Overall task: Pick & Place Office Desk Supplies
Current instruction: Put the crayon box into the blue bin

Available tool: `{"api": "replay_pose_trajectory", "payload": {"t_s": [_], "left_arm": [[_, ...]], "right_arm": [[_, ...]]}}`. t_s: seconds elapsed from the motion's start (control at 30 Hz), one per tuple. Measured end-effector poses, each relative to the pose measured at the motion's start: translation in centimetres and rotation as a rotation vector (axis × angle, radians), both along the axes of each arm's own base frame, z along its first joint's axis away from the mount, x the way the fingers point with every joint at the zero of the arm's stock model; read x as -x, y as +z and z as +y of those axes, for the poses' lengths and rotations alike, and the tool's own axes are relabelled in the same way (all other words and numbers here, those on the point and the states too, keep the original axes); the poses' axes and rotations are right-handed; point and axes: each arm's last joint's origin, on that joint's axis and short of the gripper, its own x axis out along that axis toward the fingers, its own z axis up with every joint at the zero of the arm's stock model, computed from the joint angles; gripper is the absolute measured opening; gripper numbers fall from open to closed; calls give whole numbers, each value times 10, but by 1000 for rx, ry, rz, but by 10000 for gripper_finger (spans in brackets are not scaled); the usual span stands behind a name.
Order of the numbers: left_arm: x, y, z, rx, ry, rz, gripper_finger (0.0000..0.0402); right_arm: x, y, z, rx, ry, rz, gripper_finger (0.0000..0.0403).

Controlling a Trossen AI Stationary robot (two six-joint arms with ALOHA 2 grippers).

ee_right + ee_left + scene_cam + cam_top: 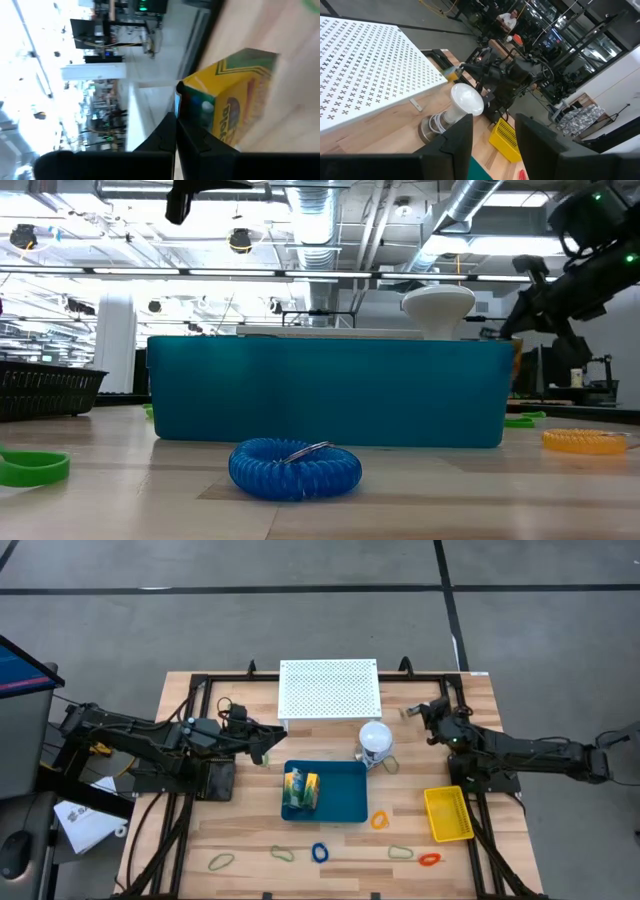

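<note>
I have the right claw [420, 712] up in the upper right of the high view, its two dark fingers pressed together at the tips, closed on the near end of the yellow-green cardboard crayon box [235, 110]. In the right wrist view the box's long axis runs away from the fingertips, slanted off their line, printed face toward the camera. In the high view the box [409, 712] is a small speck just left of the claw, close to the right edge of the white perforated board [330, 688]. It is too small there for me to read which way it points.

The left claw [494, 124] is open and empty, fingers well apart. It sits left of centre in the high view, just beside the upper left corner of the teal plastic tray [345, 802]. The green and yellow packets [300, 790] lie in the tray's left part.

The white light bulb [375, 737] stands above the tray's right corner. A blue coiled loop [320, 852] lies on the wooden bench [250, 840] below the tray.
</note>
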Motion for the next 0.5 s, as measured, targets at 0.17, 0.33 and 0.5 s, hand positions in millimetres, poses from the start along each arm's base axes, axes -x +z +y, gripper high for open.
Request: {"api": "replay_pose_trajectory", "payload": {"t_s": [0.17, 0.33, 0.5], "left_arm": [[0, 0, 0, 1, 0, -4, 140], [0, 1, 0, -8, 14, -3, 146], [-1, 7, 0, -66, 14, -41, 162]], "right_arm": [[-2, 13, -1, 77, 18, -66, 0], [-6, 25, -1, 147, 41, -140, 0], [-8, 39, 1, 214, 65, -211, 0]]}}
